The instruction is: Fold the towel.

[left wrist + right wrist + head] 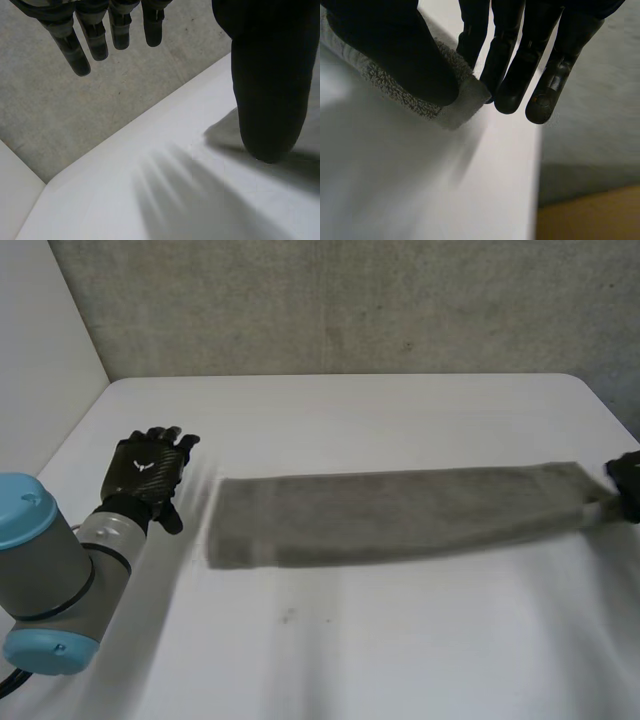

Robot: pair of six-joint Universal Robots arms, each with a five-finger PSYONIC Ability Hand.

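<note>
A grey towel (400, 515) lies across the white table (400, 640) as a long narrow folded strip. At the strip's right end my right hand (627, 483) pinches a corner of the towel (460, 100) between its thumb (395, 50) and fingers (515, 75). My left hand (148, 468) hovers over the table a little left of the towel's left end, apart from it. Its fingers (85, 35) are straight and its thumb (270, 90) stands wide, with nothing between them.
The table's right edge (538, 165) runs just beyond my right hand, with the floor below it. Grey floor shows beyond the table's back edge, and a white panel (40, 350) stands at the left.
</note>
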